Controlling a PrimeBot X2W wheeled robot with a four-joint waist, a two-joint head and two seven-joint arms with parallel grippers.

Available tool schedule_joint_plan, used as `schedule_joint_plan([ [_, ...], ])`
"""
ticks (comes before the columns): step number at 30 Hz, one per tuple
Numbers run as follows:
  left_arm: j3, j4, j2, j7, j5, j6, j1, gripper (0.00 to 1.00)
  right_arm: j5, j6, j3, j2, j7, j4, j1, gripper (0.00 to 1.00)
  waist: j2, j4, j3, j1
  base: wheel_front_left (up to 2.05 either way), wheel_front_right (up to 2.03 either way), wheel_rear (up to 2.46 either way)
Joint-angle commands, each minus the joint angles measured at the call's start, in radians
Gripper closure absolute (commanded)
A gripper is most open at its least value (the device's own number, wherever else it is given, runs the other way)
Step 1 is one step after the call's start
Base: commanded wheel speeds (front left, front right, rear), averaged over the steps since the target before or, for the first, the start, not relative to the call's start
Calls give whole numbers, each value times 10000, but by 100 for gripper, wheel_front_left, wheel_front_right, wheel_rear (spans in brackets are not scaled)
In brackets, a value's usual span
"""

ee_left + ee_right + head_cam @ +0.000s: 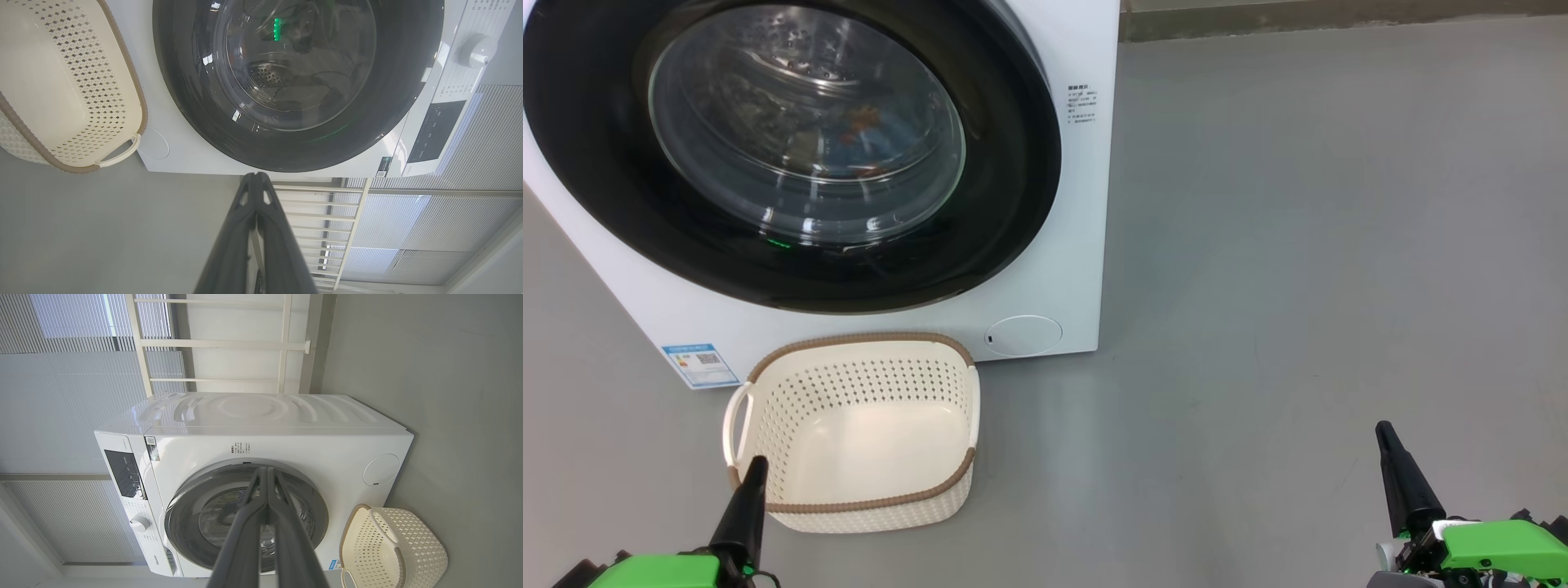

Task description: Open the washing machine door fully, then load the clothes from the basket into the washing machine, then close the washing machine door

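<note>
- Cut off: in the head view the washing machine (1086, 245) is cropped at the top and left, so part of the washing machine door (596, 163) is lost past the frame edge.
- The door is seen lying flush against the machine's front, closed.
- Hard to make out: behind the door glass, inside the drum, a blue and orange patch is taken for the clothes (866, 131). Reflections cover the rest, and the pieces cannot be counted.
- The basket (874, 510) is set on the floor (1298, 245) just in front of the machine, below the door. Its bare cream bottom is exposed.
- The left gripper (758, 464) is held near the basket's near left corner, in front of the machine. It is not touching the rim. Its fingers are pressed together with nothing between them.
- The right gripper (1383, 429) is held well off to the machine's right, over bare floor. Its fingers are likewise together, holding nothing.
- Differences between views: the right wrist view takes in the machine's top, a dark control panel (122, 473) and a knob (140, 523), with a white railing (212, 343) behind the machine. The head view gives the round flap (1023, 335) and the blue label (700, 364) low on the front.
- Count: one machine, one door, one basket, two grippers.
</note>
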Motion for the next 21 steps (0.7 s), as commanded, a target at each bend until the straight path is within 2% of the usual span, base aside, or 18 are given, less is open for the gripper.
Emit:
schedule_joint_plan([
  [1, 340, -194, 129, 60, -83, -29, -412, 100, 42, 16, 224, -47, 75, -303, -453, 100, 0, 0, 0, 0, 0, 0, 0],
  [21, 340, -194, 129, 60, -83, -29, -412, 100, 42, 16, 224, -47, 75, -303, -453, 100, 0, 0, 0, 0, 0, 0, 0],
])
